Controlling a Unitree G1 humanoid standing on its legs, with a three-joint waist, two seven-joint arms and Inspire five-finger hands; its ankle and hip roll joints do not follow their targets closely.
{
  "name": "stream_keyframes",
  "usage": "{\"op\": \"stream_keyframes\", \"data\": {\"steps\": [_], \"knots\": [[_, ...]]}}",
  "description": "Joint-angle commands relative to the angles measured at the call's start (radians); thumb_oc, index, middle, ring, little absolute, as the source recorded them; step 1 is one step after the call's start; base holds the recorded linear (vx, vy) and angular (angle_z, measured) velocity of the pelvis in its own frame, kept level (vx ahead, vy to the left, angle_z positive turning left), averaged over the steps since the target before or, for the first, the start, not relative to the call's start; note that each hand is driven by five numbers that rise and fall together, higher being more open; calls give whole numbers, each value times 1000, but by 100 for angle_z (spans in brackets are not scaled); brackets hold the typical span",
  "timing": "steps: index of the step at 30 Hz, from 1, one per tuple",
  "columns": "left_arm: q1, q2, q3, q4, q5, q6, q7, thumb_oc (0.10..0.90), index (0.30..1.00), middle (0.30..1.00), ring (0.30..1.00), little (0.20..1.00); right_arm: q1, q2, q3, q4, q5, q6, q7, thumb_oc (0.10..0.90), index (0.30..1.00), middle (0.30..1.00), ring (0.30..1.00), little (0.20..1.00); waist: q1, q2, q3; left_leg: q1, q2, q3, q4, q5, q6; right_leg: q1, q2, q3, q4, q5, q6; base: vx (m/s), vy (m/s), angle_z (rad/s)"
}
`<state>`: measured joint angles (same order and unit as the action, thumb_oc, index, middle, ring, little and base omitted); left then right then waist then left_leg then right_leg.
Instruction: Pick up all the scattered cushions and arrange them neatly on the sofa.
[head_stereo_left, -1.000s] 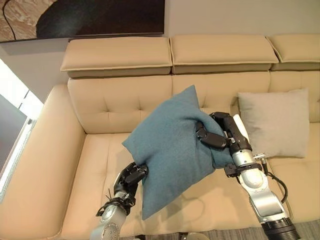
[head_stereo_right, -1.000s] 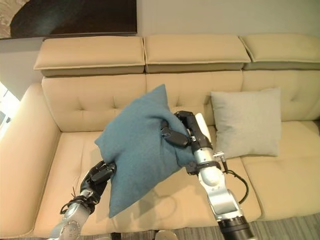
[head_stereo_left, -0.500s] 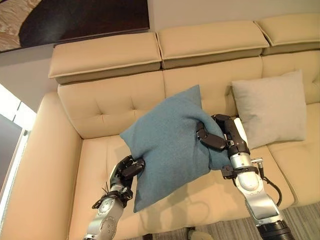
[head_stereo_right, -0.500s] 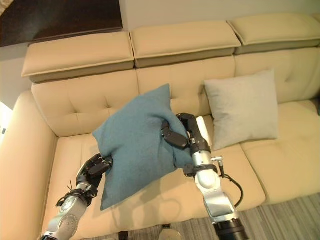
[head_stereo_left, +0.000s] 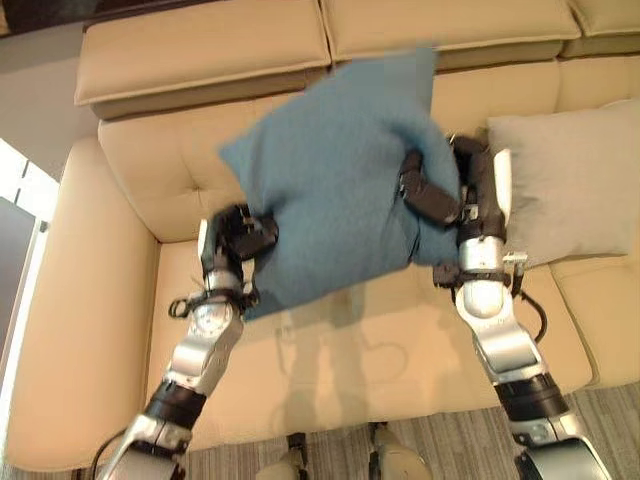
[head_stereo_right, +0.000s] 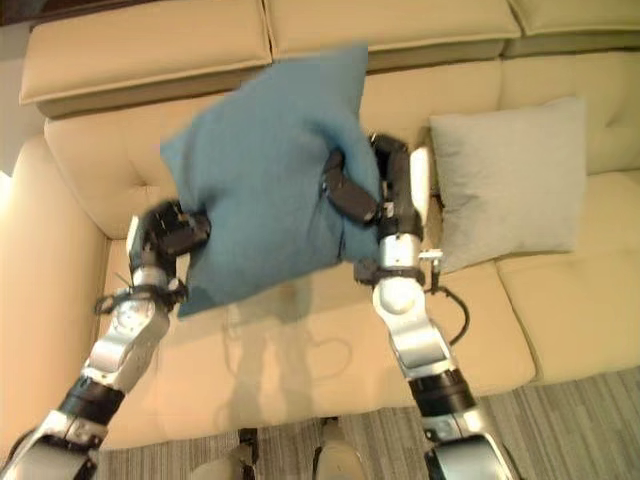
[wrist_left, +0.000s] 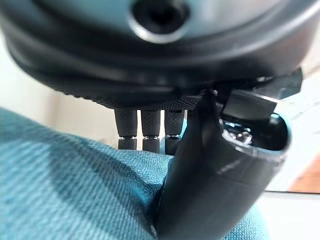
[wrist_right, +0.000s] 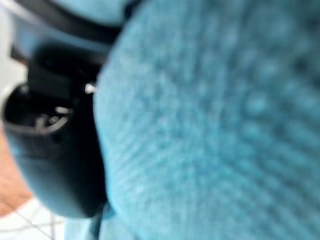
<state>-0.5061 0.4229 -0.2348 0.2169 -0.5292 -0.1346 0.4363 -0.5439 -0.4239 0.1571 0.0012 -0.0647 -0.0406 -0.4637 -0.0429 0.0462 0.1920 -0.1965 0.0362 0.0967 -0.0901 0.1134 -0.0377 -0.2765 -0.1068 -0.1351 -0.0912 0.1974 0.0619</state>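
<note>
Blue cushion (head_stereo_left: 335, 170) at centre frame, pinched between left hand (head_stereo_left: 238, 238) and right hand (head_stereo_left: 440, 195), above the sofa (head_stereo_left: 400, 340).

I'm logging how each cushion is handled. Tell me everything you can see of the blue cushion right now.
The blue cushion is a square, plump pillow of teal woven-looking fabric. It is held up in the air, tilted with one corner pointing up, in front of the backrest of the beige sofa. The left hand grips its lower left edge and the right hand clamps its right side, denting the fabric there. A grey cushion leans against the backrest to its right.
</note>
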Motion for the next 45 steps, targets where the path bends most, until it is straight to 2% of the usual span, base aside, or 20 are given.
{"op": "stream_keyframes", "data": {"steps": [1,5,6,7,9,10,11,12,13,16,22,26,31,38,40,43,45], "knots": [[-343,23,-106,-168,138,-234,11,400,300,300,300,300,-264,37,70,-26,-40,-183,-61,400,300,300,300,300,21,-14,-29,-53,-28,-43,8,-87,-7,-23,-25,43,94,-148,100,-47,-28,9],[-464,42,-140,-70,142,-227,42,400,300,300,300,300,-372,0,108,93,-40,-160,-99,400,300,300,300,300,28,-12,-12,-94,-27,-53,5,-65,-16,-64,-24,33,106,-145,96,-44,-33,21],[-535,60,-165,6,140,-214,55,400,300,300,300,300,-439,-29,142,188,-29,-135,-115,400,300,300,300,300,35,-12,-5,-112,-27,-57,3,-53,-21,-78,-23,28,108,-143,96,-18,-25,22],[-546,60,-166,14,138,-218,54,400,300,300,300,300,-451,-30,144,198,-27,-139,-117,400,300,300,300,300,34,-11,-1,-116,-27,-59,4,-52,-21,-82,-23,27,110,-143,95,-39,-41,20],[-646,68,-200,135,133,-204,68,400,300,300,300,300,-548,-49,191,337,3,-117,-133,400,300,300,300,300,42,-9,16,-139,-25,-67,3,-40,-29,-102,-21,18,115,-140,95,-41,-51,9],[-724,71,-233,242,117,-190,71,400,300,300,300,300,-626,-59,237,451,39,-92,-133,447,371,371,371,371,45,-8,26,-151,-23,-76,3,-36,-34,-117,-18,11,119,-142,94,-27,-67,6],[-772,70,-249,307,100,-184,70,505,458,458,458,458,-670,-55,256,520,78,-87,-125,733,799,799,799,799,47,-8,31,-160,-23,-81,3,-31,-37,-123,-16,9,119,-139,94,-26,-50,10],[-777,71,-250,311,98,-186,68,591,587,587,587,587,-676,-56,256,524,80,-89,-125,800,900,900,900,900,47,-8,32,-165,-23,-81,3,-26,-37,-127,-16,9,118,-134,94,-36,-34,14],[-832,68,-270,393,72,-176,56,800,900,900,900,900,-731,-58,288,611,125,-82,-103,800,900,900,900,900,49,-8,40,-176,-21,-85,3,-20,-41,-138,-14,7,119,-132,94,-34,-36,12],[-940,79,-312,562,11,-150,16,800,900,900,900,900,-838,-86,360,770,222,-58,-40,800,900,900,900,900,51,-8,57,-205,-19,-97,3,-8,-52,-159,-6,2,117,-127,94,-35,-65,14],[-910,98,-335,584,-3,-116,-39,800,900,900,900,900,-827,-119,377,755,247,-38,-1,800,900,900,900,900,47,-12,61,-249,-20,-117,3,3,-62,-192,6,-5,104,-120,94,-2,-39,12],[-834,101,-314,587,-1,-103,-58,800,900,900,900,900,-783,-131,374,712,240,-43,18,800,900,900,900,900,43,-14,69,-255,-18,-120,3,6,-65,-202,8,-5,109,-123,92,-4,-2,2],[-660,73,-245,542,-26,-100,-69,800,900,900,900,900,-689,-150,349,655,183,-41,25,800,900,900,900,900,41,-16,81,-256,-16,-119,3,8,-67,-204,9,-4,110,-123,89,-21,-6,9],[-589,103,-195,520,-25,-102,-86,800,900,900,900,900,-620,-185,290,646,171,-50,24,800,900,900,900,900,39,-16,91,-252,-15,-110,3,9,-70,-198,9,-3,108,-125,88,-16,4,-5],[-542,138,-157,478,-28,-109,-95,800,900,900,900,900,-555,-214,241,615,172,-53,24,800,900,900,900,900,37,-18,83,-236,-14,-106,3,8,-71,-179,10,-3,101,-123,87,6,3,2],[-393,185,-80,339,-15,-119,-115,800,900,900,900,900,-369,-256,145,512,169,-61,56,800,900,900,900,900,32,-26,59,-185,-6,-97,3,-12,-69,-116,9,-10,93,-139,86,30,2,2],[-340,202,-60,298,4,-118,-122,800,900,900,900,900,-311,-264,121,485,166,-63,72,800,900,900,900,900,31,-29,52,-168,-5,-93,3,-17,-67,-97,8,-12,91,-142,85,21,1,-2]]}}
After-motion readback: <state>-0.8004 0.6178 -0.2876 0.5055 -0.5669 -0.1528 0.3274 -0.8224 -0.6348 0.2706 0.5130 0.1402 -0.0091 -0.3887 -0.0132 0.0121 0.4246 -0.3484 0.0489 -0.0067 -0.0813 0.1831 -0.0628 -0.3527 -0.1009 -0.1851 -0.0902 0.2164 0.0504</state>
